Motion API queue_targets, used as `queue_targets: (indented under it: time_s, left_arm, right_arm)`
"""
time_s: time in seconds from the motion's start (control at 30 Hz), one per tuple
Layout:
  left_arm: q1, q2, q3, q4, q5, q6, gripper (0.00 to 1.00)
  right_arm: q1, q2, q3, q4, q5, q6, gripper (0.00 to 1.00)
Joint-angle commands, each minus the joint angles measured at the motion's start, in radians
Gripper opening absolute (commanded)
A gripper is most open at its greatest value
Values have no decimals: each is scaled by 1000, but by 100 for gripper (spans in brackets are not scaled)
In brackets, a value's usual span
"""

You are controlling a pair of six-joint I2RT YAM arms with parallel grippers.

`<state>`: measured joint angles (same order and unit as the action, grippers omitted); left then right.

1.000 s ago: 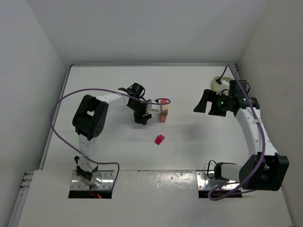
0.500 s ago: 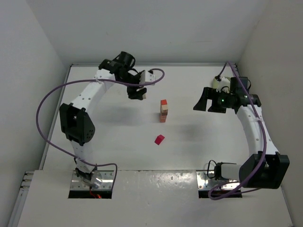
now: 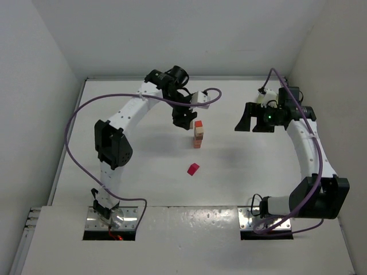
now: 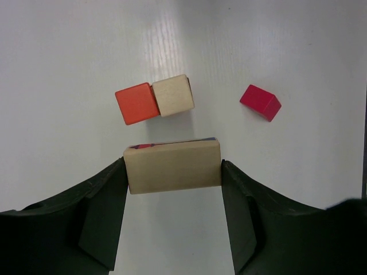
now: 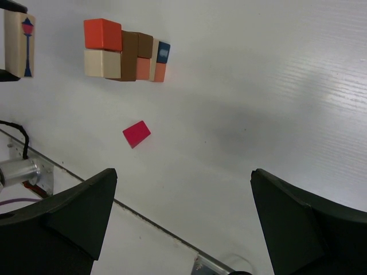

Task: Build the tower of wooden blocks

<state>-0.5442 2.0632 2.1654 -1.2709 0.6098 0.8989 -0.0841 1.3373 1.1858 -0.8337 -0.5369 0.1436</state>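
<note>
**Placement of a capping block.** The left jaws, part-open, clamp a pale oblong block point(image 4: 172, 166) by its short ends, just beside the top of the tower point(image 3: 198, 134). This end grip presumably leaves the broad underside free to land flat across the orange-red cube point(image 4: 136, 103) and pale cube point(image 4: 172, 97), which sit side by side on top. The block's long axis runs level from jaw to jaw. The tower stands upright, mid-bench point(image 3: 143, 166). The right jaws gape wide and empty, well apart from it. A magenta-red block point(image 3: 193, 169) lies loose nearby.
</note>
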Motion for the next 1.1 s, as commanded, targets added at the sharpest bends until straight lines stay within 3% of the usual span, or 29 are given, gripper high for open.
queue_targets:
  time_s: [0.0, 0.43, 1.07]
  left_arm:
    - [-17, 17, 60, 2, 25, -61, 54]
    - [-80, 60, 91, 91, -39, -163, 54]
    - [-100, 117, 91, 128, -48, -172, 55]
  right_arm:
    - [-6, 8, 48, -2, -18, -26, 100]
    - [-6, 25, 52, 27, -14, -10, 100]
    - [-13, 17, 38, 30, -14, -1, 100]
